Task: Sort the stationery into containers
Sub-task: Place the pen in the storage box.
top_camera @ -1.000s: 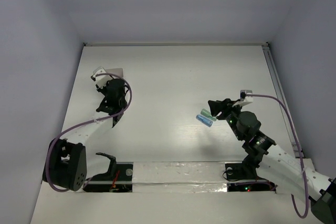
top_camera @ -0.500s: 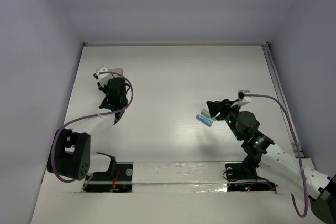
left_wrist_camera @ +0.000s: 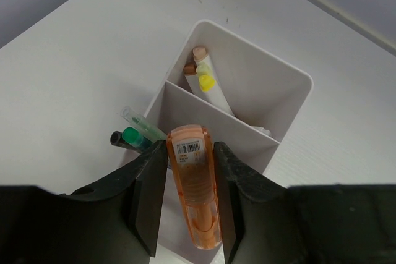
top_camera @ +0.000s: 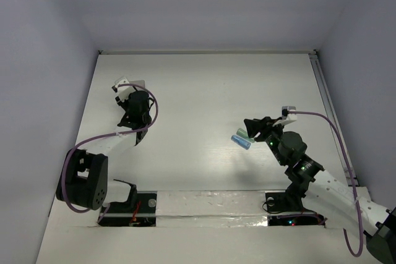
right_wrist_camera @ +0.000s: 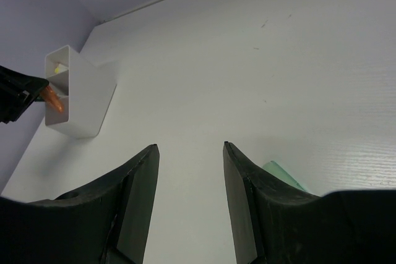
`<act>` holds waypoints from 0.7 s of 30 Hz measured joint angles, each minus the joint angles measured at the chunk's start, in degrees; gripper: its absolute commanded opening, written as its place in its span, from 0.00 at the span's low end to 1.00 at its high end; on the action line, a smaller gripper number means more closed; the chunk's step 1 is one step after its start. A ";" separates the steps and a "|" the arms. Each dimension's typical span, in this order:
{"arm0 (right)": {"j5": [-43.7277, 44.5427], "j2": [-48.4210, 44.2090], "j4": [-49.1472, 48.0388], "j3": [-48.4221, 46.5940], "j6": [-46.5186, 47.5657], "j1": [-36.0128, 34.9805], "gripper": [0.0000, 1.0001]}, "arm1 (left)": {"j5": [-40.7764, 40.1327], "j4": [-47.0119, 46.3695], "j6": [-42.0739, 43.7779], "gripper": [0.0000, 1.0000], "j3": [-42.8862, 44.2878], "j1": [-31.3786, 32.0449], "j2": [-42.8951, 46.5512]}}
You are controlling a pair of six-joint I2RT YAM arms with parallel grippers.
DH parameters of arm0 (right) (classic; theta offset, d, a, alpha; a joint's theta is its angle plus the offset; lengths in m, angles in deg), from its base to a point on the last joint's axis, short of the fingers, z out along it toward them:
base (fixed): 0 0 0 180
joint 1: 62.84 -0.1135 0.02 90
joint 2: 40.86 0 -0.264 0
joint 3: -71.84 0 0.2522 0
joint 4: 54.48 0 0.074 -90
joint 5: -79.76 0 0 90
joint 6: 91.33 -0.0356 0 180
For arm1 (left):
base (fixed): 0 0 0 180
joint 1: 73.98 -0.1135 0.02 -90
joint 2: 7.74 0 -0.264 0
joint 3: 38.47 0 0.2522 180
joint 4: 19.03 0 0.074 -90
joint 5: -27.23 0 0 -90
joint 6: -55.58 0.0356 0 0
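Note:
My left gripper (left_wrist_camera: 189,153) is shut on a stubby orange marker (left_wrist_camera: 193,190) and holds it over the near part of the white organizer box (left_wrist_camera: 281,85). The box's far compartment holds white sticks (left_wrist_camera: 210,88) with pink, brown and yellow ends. Dark and green-capped pens (left_wrist_camera: 133,134) stick up by my left finger. In the top view the left gripper (top_camera: 133,108) covers most of the box (top_camera: 138,83). My right gripper (top_camera: 250,129) is open and empty, just right of a mint-green marker (top_camera: 242,133) and a blue marker (top_camera: 241,142) lying on the table.
The right wrist view shows the box (right_wrist_camera: 77,100) far off at the left, with the orange marker (right_wrist_camera: 53,99) above it, and the mint marker (right_wrist_camera: 283,174) beside my right finger. Purple walls enclose the table on three sides. Arm bases and cables sit along the near edge.
My left gripper has shifted slightly toward the far side over the box with the orange marker. The right gripper has barely moved.

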 measured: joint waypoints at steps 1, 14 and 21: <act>0.00 0.02 0.00 0.00 0.02 0.00 0.52 | 0.04 -0.02 0.00 0.32 0.00 0.00 0.00; -0.04 0.70 -0.04 0.00 0.22 0.00 0.46 | 0.74 -0.13 0.02 0.32 0.00 0.00 0.00; -0.46 4.59 0.02 -0.02 0.59 0.00 0.40 | 2.64 -0.46 0.20 0.47 0.00 0.02 1.01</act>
